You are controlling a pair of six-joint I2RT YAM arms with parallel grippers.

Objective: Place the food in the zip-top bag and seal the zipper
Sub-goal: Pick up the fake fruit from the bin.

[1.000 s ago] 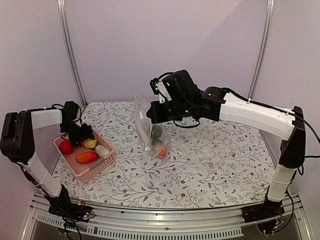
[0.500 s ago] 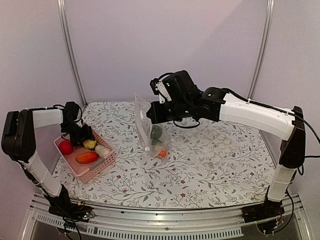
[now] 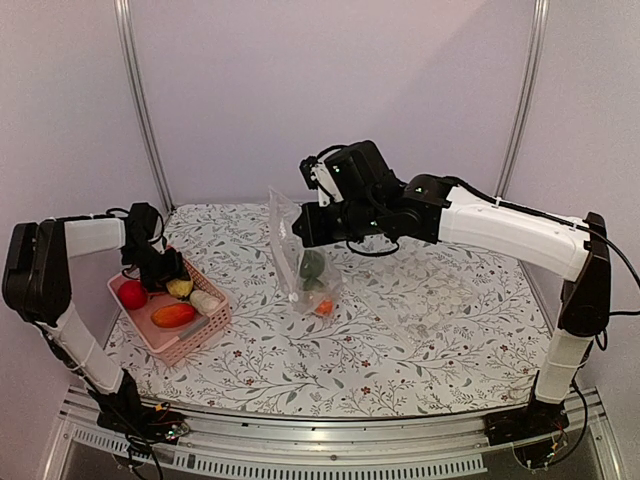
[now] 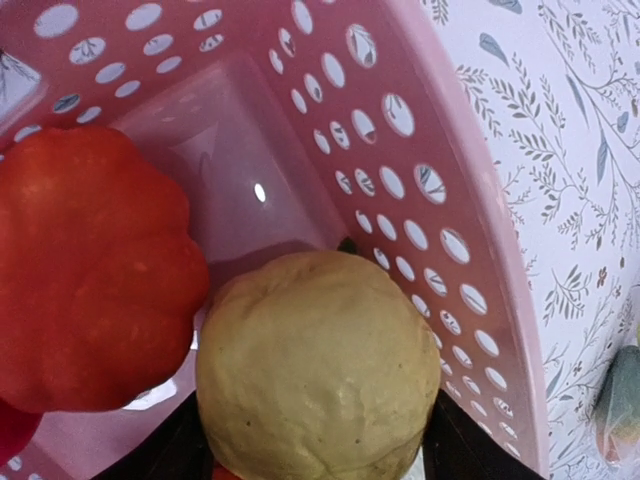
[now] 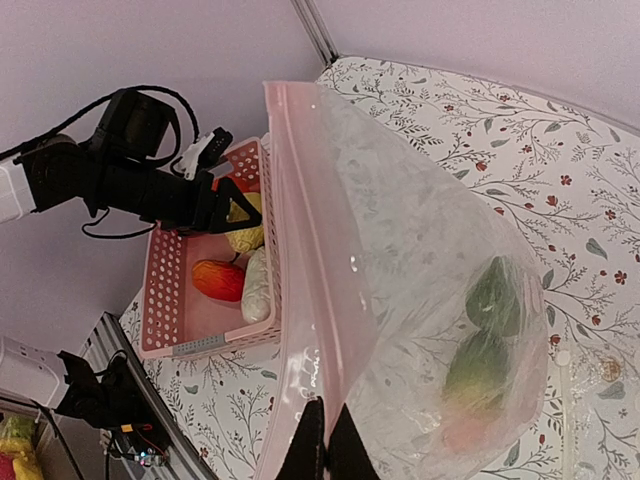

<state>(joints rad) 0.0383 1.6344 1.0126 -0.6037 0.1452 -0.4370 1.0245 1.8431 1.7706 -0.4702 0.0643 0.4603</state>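
Note:
In the left wrist view, a yellow lumpy fruit fills the space between my left gripper's dark fingers, which press against its two sides; it rests in the pink basket beside a red tomato. From above, the basket also holds an orange fruit and a white radish. My right gripper is shut on the zipper rim of the zip-top bag, holding it upright over the table. Two green pieces and an orange one lie in the bag's bottom.
The pink basket sits near the table's left edge, close to a metal upright. The bag hangs at mid-table, right of the basket. Floral tablecloth covers the table, and a metal rail runs along the front.
My left gripper's fingers have narrowed around the yellow fruit in the basket. The right arm and the bag have not moved.

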